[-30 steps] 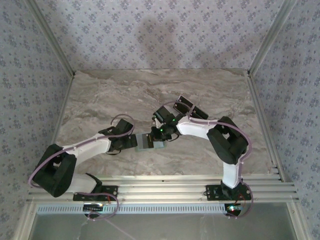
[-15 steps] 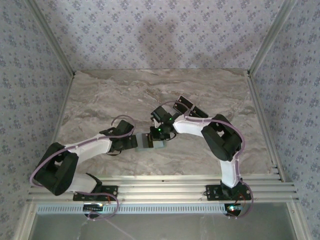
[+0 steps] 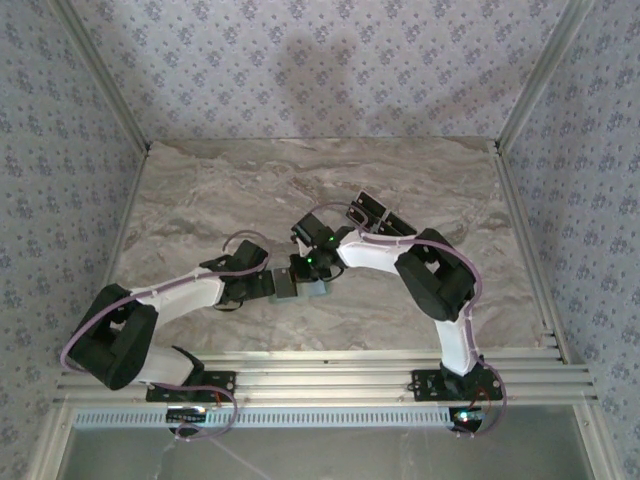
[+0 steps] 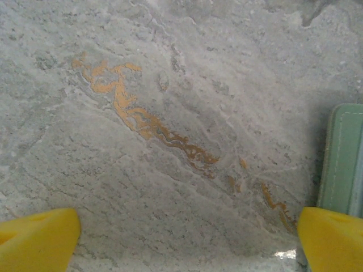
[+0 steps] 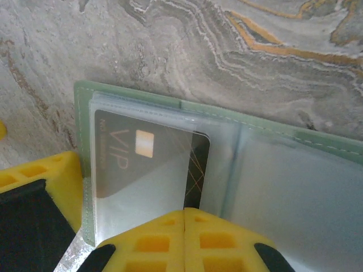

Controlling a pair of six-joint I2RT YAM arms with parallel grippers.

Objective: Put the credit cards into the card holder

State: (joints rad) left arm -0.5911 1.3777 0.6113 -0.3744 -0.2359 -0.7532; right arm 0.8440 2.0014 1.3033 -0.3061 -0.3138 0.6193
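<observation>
1. Card holder (image 5: 255, 120): lies open flat on the desk (image 4: 170, 85), mid-frame in the top view, between the two arms. In the right wrist view it runs from centre left to the right edge.
2. Credit card (image 5: 130, 164): dark, part-way into the holder's left clear sleeve. Its right strip is outside the plastic.
3. Right end effector (image 5: 184, 226): jaws closed tight, pads meeting at the card's lower edge, bottom centre of frame. Looks pinched on the card, but the contact itself is hidden.
4. Left end effector (image 4: 187, 238): jaws wide, nothing between them. Its right finger sits just beside the holder's green edge, lower right of the left wrist view.
5. Handling, my read: the card is light, thin, stiff and slick, so grip it by a short edge and keep it flat. The holder is soft and light and prob. slides or buckles if pushed, so it needs pinning on the green border. The sleeve film is floppy and may catch a card corner.
6. Writing: "VIP" in pale letters on the card, with a gold chip (image 5: 146, 143) beside it. There's tiny text at the card's left edge, too small to read. No brand seen.
</observation>
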